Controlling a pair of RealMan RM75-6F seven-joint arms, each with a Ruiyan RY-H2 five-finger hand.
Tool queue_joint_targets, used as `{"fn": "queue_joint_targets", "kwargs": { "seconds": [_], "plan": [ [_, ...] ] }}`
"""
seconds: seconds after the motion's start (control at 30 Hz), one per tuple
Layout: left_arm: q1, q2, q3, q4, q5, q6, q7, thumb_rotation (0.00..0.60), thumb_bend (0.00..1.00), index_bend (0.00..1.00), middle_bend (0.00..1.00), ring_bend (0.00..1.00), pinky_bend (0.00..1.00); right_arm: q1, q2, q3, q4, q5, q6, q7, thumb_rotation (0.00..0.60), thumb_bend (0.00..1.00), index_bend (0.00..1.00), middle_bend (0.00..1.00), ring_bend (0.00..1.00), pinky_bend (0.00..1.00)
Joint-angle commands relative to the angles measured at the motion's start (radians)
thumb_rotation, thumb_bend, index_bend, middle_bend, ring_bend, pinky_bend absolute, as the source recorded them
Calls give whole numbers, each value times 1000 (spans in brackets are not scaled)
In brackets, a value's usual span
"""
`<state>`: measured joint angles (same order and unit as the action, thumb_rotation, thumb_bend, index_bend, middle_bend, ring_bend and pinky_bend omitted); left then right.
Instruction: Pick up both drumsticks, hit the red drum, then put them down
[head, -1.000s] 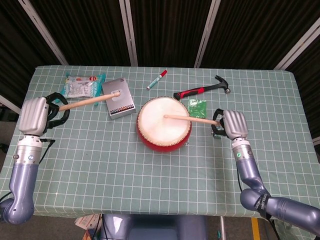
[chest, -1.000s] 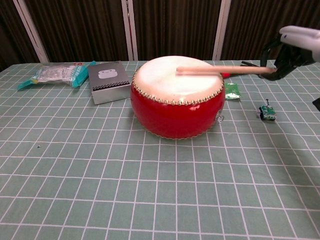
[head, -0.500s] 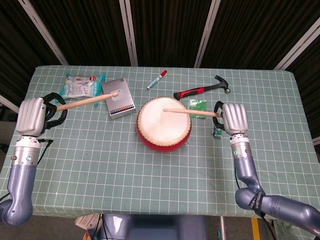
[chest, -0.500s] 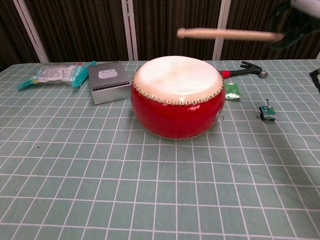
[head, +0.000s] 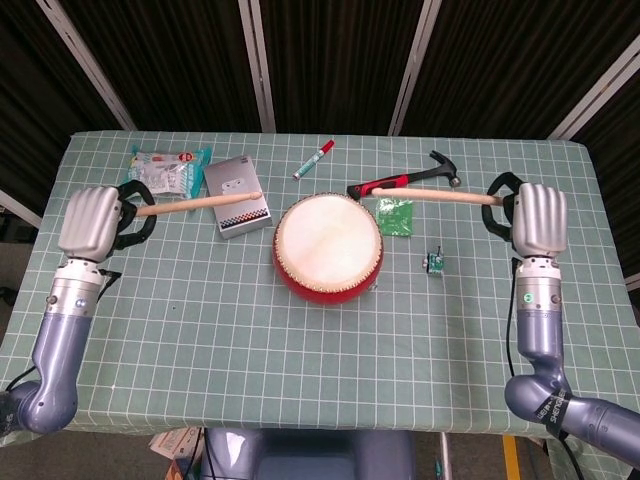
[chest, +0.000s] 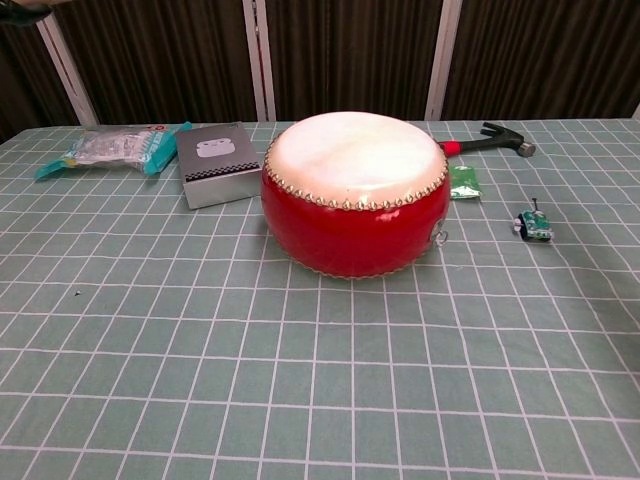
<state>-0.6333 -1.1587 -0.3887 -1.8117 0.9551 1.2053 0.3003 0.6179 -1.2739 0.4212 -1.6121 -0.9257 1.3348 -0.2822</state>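
The right hand (head: 538, 218) has swung out and away from the red drum (head: 328, 246): half a second ago its drumstick (head: 432, 197) reached over the drumhead, and now that stick lies level beyond the drum's far right edge, its tip over the handle of the hammer (head: 405, 181) and clear of the skin. The hand's fingers are wrapped around the butt of the stick. The left hand (head: 94, 219) has come a little nearer the drum; it grips the other drumstick (head: 198, 202), whose tip now reaches the drum-side edge of the grey box (head: 236, 194) to the drum's left, still short of the drum.

The drum itself sits where it was, on the green checked tablecloth (head: 200, 330).

Only the head view shows both arms, both hands and both sticks. It also takes in the red-capped marker (head: 313, 159) behind the drum. In the chest view only a sliver of the left hand and its stick appears, at the top left corner, whereas half a second ago the right stick crossed the top of that view above the drum. The chest view shows the drum's red side and studded rim up close, the printed face of the grey box, the snack packet (chest: 112, 147) left of it, the green sachet (chest: 463, 182) and the small green toy (chest: 534, 224) to the drum's right.
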Motion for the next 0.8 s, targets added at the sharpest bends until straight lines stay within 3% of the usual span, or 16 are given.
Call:
{"fn": "queue_joint_targets", "kwargs": {
  "seconds": [0.03, 0.33, 0.63, 0.8],
  "plan": [
    [-71, -54, 2, 77, -54, -66, 64, 600, 484, 746, 1000, 1000, 1000, -7, 6, 9, 3, 3, 6, 11, 600, 565, 948, 985, 1000, 1000],
    [-188, -172, 23, 193, -123, -145, 154, 600, 485, 746, 1000, 1000, 1000, -27, 30, 33, 12, 0, 24, 39, 600, 565, 948, 985, 1000, 1000],
    [-262, -256, 5, 254, -142, -145, 172, 600, 485, 745, 1000, 1000, 1000, -44, 43, 41, 28, 4, 20, 60, 600, 565, 948, 985, 1000, 1000],
    [-284, -303, 28, 305, -147, -158, 187, 600, 482, 746, 1000, 1000, 1000, -52, 48, 45, 31, 5, 22, 70, 600, 565, 948, 985, 1000, 1000]
  ]
}}
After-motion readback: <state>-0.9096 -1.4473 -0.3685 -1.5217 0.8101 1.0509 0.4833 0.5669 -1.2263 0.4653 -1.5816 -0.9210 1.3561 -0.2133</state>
